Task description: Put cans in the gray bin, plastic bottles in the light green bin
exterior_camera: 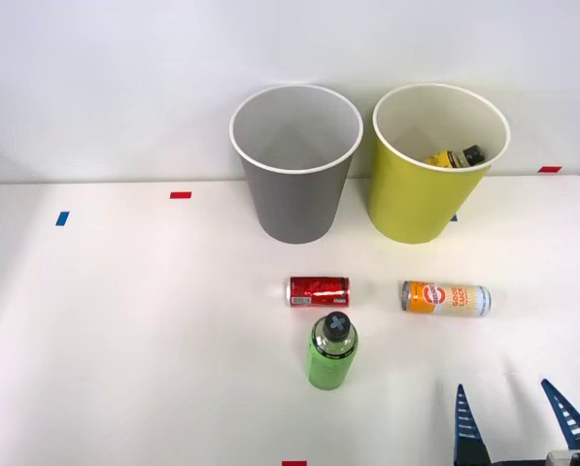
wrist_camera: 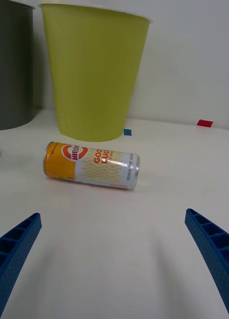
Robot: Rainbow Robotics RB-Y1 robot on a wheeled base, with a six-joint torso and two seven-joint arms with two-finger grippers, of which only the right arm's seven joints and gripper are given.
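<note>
The right gripper (exterior_camera: 515,419) hung low at the near edge of the white table (exterior_camera: 124,320), its blue ribbed fingers (wrist_camera: 17,244) spread wide apart with nothing between them. Ahead of it, on the wrist camera's centre line, the slim orange-and-white metal can (wrist_camera: 92,165) lay on its side, a little askew to the fingers, with the large yellow-green tapered bin (exterior_camera: 435,180) behind it. The yellow-labelled black-capped bottle (exterior_camera: 453,157) already rested inside that bin. The large gray tapered bin (exterior_camera: 294,170) stood just beside the green one, and nothing could be seen inside it. The short red metal can (exterior_camera: 319,291) lay on its side nearer the middle, with the bright green-labelled plastic bottle (exterior_camera: 332,351) upright just in front of it. The step in hand looked like the reach for the orange-and-white can. To do it well, the gripper would best advance with the fingers kept wide, straddle the can across its round body near mid-length, and settle low before closing, since a can on its side would likely roll if nudged by one finger first. A firm, centred squeeze should then carry it to the gray bin, not the nearer green one
</note>
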